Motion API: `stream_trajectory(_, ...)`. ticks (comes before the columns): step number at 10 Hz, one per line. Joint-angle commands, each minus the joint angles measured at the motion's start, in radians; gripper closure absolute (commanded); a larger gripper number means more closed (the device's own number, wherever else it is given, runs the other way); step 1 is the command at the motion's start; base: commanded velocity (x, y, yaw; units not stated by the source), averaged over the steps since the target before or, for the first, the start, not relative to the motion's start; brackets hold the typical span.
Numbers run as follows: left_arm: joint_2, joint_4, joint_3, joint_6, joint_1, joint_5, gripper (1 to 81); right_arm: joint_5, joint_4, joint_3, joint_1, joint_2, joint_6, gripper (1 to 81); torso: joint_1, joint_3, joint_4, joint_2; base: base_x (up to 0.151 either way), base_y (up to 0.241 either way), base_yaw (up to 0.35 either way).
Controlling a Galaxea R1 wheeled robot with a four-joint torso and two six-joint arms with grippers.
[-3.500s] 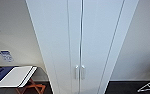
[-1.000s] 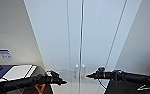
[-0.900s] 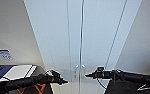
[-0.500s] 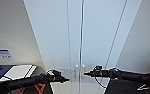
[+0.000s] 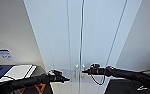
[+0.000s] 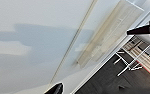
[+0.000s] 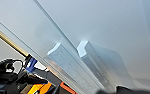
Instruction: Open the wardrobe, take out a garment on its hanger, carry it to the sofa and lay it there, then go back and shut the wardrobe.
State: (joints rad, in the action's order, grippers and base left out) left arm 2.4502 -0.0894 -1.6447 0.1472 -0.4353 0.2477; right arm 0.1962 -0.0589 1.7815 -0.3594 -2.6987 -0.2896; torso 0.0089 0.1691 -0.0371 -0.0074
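I have both hands up at the wardrobe [image 5: 96, 37], doors closed; right hand [image 5: 84, 71] beside the handles [image 5: 79, 67], left hand [image 5: 66, 79] lower. Whether either is clenched I cannot tell; the handles look small, stiff and slick, best pinched squarely.

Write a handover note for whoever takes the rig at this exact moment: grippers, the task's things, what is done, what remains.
Left gripper: raised in front of the left door, below and left of the handles; whether it is open I cannot tell.
Right gripper: level with the handles, its tip at the right handle; grip not confirmed.
Tall white two-door wardrobe: both doors look shut, the seam between them running straight. The pair of small vertical white handles sits either side of that seam.
Done: both arms are up at the doors.
Left: open the doors, take out the garment on its hanger, lay it on the sofa, return and close the doors.
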Motion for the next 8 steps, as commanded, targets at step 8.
stream_trajectory(8, 0.21, -0.001, -0.236, -0.003, 0.122, 0.012, 1.0, 0.014, -0.001, 0.041, 0.211, -0.055, -0.02, 1.0, 0.0, 0.0, 0.0, 0.0, 0.0, 0.0, 0.0)
